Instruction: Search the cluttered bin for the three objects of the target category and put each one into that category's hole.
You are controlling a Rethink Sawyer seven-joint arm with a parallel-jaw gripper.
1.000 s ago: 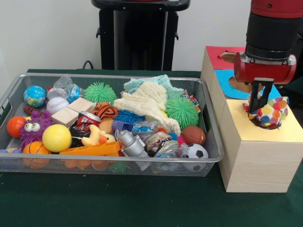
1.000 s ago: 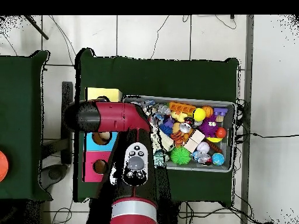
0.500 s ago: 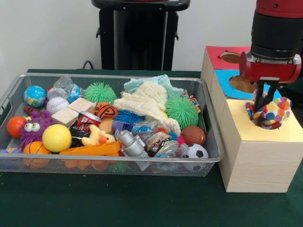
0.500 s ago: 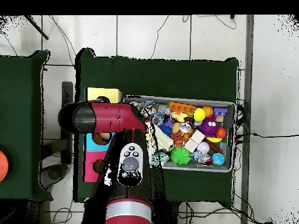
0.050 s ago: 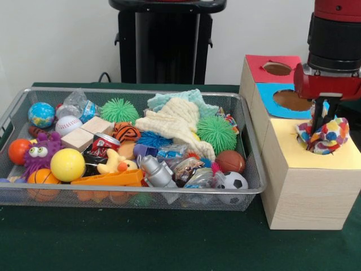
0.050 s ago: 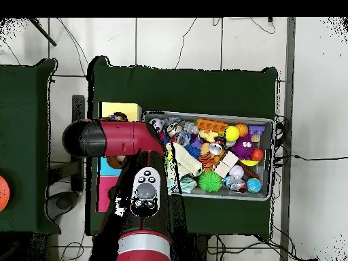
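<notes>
No writing or brand can be read on anything here; the little red and black can (image 5: 103,144) in the bin has markings too small to make out.

The gripper (image 5: 323,119) hangs over the yellow-topped section (image 5: 338,158) of the wooden box, and its dark fingers (image 5: 316,116) reach down into the multicoloured spotted cloth (image 5: 325,134), which sits bunched in that section's hole. The fingers look close together with the fabric around them, but whether they still pinch it I cannot tell. The cloth stands partly above the yellow top, not fully dropped in.

Against a second ago, the arm has shifted toward the right of the front view, so the blue section (image 5: 281,99) with its round hole and the red section (image 5: 271,66) behind it now show fully, where the gripper housing covered part of them before. The cloth has slid slightly the same way with the fingers.

From above, the red arm (image 6: 122,138) covers most of the box; only parts of the yellow, blue and red tops show.

The wire mesh bin (image 5: 245,129) looks unchanged: cream knitted cloth (image 5: 176,125), green spiky balls (image 5: 216,131), yellow ball (image 5: 67,164), baseball (image 5: 67,124), small soccer ball (image 5: 233,181).
</notes>
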